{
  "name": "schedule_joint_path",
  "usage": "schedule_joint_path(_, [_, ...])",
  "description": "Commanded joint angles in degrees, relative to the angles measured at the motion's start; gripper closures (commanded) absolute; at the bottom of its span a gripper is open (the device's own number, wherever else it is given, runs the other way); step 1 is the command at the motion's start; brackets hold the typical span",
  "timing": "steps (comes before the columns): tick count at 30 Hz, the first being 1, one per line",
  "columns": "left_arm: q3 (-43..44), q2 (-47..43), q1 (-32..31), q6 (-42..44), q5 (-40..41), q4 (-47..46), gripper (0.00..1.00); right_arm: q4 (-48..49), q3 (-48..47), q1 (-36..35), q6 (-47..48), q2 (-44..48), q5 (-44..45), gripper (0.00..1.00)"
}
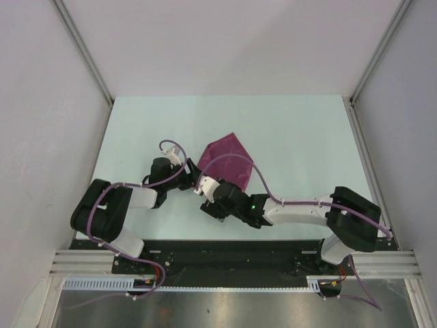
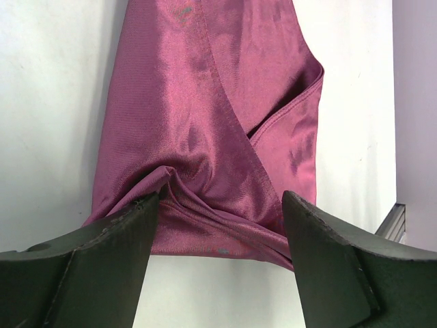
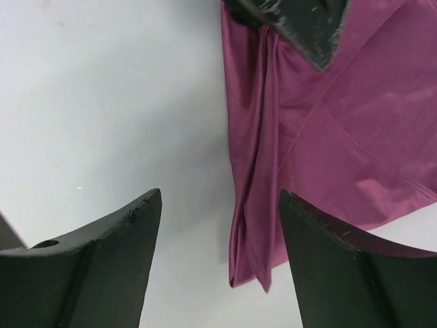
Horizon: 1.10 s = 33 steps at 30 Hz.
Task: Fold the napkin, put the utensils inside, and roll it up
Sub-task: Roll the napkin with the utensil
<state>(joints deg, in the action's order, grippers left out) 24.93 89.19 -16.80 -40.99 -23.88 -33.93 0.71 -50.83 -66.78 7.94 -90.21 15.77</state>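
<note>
The plum napkin [image 1: 229, 158] lies folded on the table, with overlapping flaps that show in the left wrist view [image 2: 205, 123]. My left gripper [image 2: 218, 236] is open and low over the napkin's near edge, with its left finger [image 2: 116, 253] touching a bunched fold. It sits at the cloth's near-left edge in the top view [image 1: 194, 176]. My right gripper [image 3: 218, 260] is open, and a hanging corner of the napkin [image 3: 321, 137] lies between its jaws, close to the right finger [image 3: 341, 273]. It sits just in front of the left gripper [image 1: 210, 193]. No orange utensils are in view.
The white table [image 1: 293, 137] is walled by pale panels with aluminium posts at the back corners. A black finger of the left gripper [image 3: 304, 20] shows at the top of the right wrist view, over the napkin's edge. Purple cables loop over both arms.
</note>
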Motion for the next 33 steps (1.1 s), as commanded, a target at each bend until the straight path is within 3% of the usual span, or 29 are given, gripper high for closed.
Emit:
schedule_joint_path(1, [-0.14, 1.87, 1.24, 1.97, 2.08, 6.60, 0.20, 4.30, -1.03, -1.86, 4.27, -4.87, 8.75, 0.27])
schedule_joint_path(8, [0.21, 2.22, 1.59, 2.23, 1.56, 6.77, 0.20, 4.48, -1.55, -1.42, 4.71, -7.43, 9.46, 0.32])
schedule_joint_path(20, [0.56, 2.48, 1.94, 2.41, 1.03, 6.95, 0.20, 2.46, -1.64, 1.13, 3.22, -9.80, 8.49, 0.48])
schedule_joint_path(23, [0.39, 2.40, 2.03, 2.50, 0.94, 6.95, 0.20, 1.06, -2.34, 1.92, 2.87, -10.24, 7.09, 0.58])
schedule_joint_path(26, [0.56, 2.31, 2.12, 2.50, 0.85, 6.95, 0.20, -0.53, -3.39, 3.06, 2.52, -10.60, 4.02, 0.76])
schedule_joint_path(33, [0.91, 2.04, 2.29, 3.02, 0.59, 7.65, 0.20, -8.44, -6.82, 8.07, 0.24, -10.77, -13.61, 1.00])
